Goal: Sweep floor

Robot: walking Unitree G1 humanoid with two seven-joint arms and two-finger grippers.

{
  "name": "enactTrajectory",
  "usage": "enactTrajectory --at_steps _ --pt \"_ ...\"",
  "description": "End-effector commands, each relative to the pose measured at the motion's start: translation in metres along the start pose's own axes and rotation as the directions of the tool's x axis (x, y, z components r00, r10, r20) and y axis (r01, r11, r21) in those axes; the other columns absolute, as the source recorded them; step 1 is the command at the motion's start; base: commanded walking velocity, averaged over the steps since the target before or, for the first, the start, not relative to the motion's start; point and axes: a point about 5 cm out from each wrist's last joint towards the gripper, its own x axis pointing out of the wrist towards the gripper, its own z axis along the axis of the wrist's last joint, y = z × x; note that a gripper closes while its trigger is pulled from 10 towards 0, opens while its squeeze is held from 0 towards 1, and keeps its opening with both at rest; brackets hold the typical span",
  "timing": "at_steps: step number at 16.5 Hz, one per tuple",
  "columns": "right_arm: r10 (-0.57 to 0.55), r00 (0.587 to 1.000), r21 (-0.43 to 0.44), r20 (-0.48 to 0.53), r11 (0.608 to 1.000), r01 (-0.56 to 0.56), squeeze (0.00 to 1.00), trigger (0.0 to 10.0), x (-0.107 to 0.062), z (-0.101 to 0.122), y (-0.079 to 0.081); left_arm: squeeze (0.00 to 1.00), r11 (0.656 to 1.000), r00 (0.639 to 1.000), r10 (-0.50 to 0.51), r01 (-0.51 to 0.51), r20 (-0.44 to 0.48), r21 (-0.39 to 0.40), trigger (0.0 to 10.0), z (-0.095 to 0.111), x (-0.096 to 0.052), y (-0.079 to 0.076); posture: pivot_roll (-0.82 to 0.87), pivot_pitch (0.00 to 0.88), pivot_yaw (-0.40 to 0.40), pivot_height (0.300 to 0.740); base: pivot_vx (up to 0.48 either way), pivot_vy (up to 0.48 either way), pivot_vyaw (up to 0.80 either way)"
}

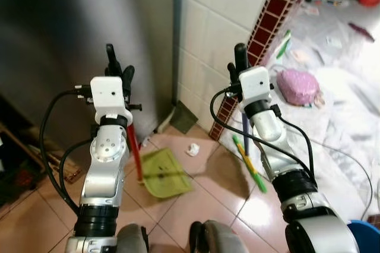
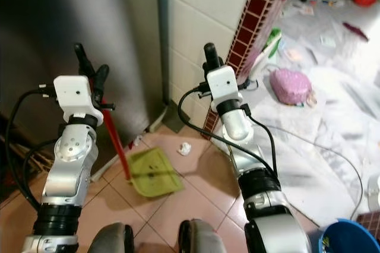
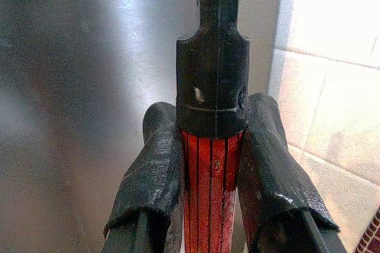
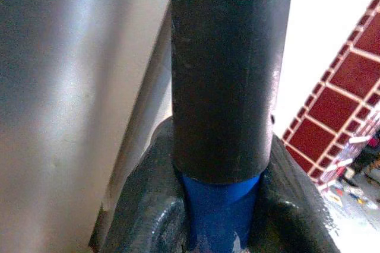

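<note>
My left gripper (image 1: pixel 119 69) is shut on the red handle (image 1: pixel 135 152) of a green dustpan (image 1: pixel 163 173), whose pan rests on the pink floor tiles in front of me. The left wrist view shows both fingers (image 3: pixel 157 170) clamped just below the handle's black cap (image 3: pixel 212 87). My right gripper (image 1: pixel 237 63) is shut on a broom's blue handle (image 4: pixel 218 211), under its black end cap (image 4: pixel 228 75). The shaft (image 1: pixel 245 131) runs down to a green lower part (image 1: pixel 252 167) by the wall corner. A crumpled white paper scrap (image 1: pixel 192 149) lies between dustpan and broom.
A steel panel (image 1: pixel 71 27) stands close ahead on the left, a white tiled wall (image 1: pixel 219 21) with a red tile edge (image 1: pixel 267 27) ahead. To the right, a white sheet (image 1: pixel 344 116) covers the floor with a pink bundle (image 1: pixel 298 85) and litter. A blue bucket (image 1: pixel 365 235) sits near right.
</note>
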Motion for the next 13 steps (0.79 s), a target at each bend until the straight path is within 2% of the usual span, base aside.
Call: enactTrajectory --at_steps 1,8,13 --pt "0.021 0.997 -0.013 0.077 1.000 -0.020 0.00 10.0 0.007 0.016 0.001 0.00 1.000 0.997 0.020 -0.022 0.069 0.023 10.0 0.013 0.003 0.001 0.03 0.110 -0.077 0.740 0.000 0.000 0.70" --pt "0.024 0.994 0.001 0.103 1.000 -0.024 0.00 10.0 0.011 0.023 0.003 0.00 0.999 0.997 0.017 -0.019 0.073 0.031 10.0 0.012 -0.003 0.000 0.04 0.127 -0.079 0.740 0.000 0.000 0.63" --pt "0.057 0.987 -0.009 0.150 0.998 -0.056 0.00 10.0 0.010 0.029 0.007 0.00 0.999 0.997 -0.026 0.023 0.074 0.035 10.0 0.008 -0.006 -0.004 0.04 0.153 -0.078 0.740 0.000 0.000 0.00"
